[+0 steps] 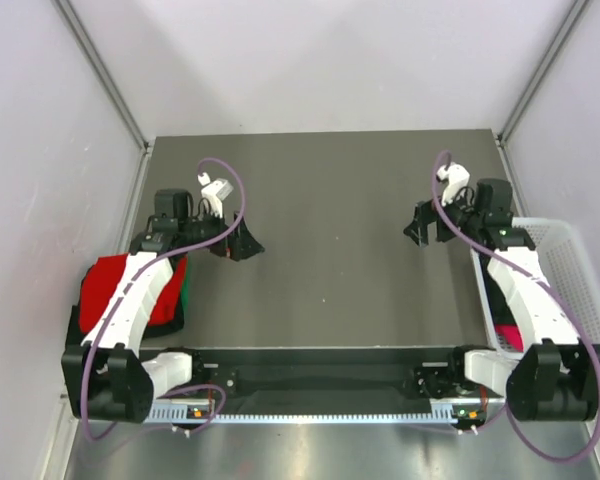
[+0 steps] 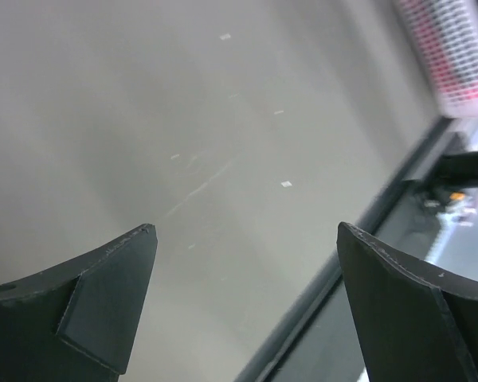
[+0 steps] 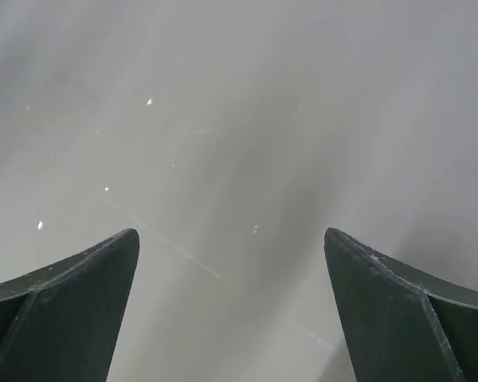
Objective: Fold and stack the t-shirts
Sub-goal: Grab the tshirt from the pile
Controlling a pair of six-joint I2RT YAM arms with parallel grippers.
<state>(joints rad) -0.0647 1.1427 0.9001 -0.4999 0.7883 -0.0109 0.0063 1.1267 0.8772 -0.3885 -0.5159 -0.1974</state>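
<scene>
A folded red t-shirt [image 1: 108,283] lies on a stack at the table's left edge, partly under my left arm. A green t-shirt [image 1: 184,292] and a black one [image 1: 170,322] peek out beneath it. A magenta-pink t-shirt [image 1: 512,338] shows inside the white mesh basket [image 1: 558,243] on the right, with dark cloth [image 1: 494,290] beside it. My left gripper [image 1: 240,245] is open and empty over the bare table, right of the stack. My right gripper [image 1: 427,228] is open and empty over the table, left of the basket. In both wrist views, only bare table lies between the fingers [image 2: 111,294] [image 3: 80,294].
The grey table [image 1: 330,230] spreads between the two grippers. White walls with metal posts [image 1: 100,70] enclose the back and sides. The black base rail [image 1: 320,375] runs along the near edge. The basket also appears blurred in the left wrist view [image 2: 450,56].
</scene>
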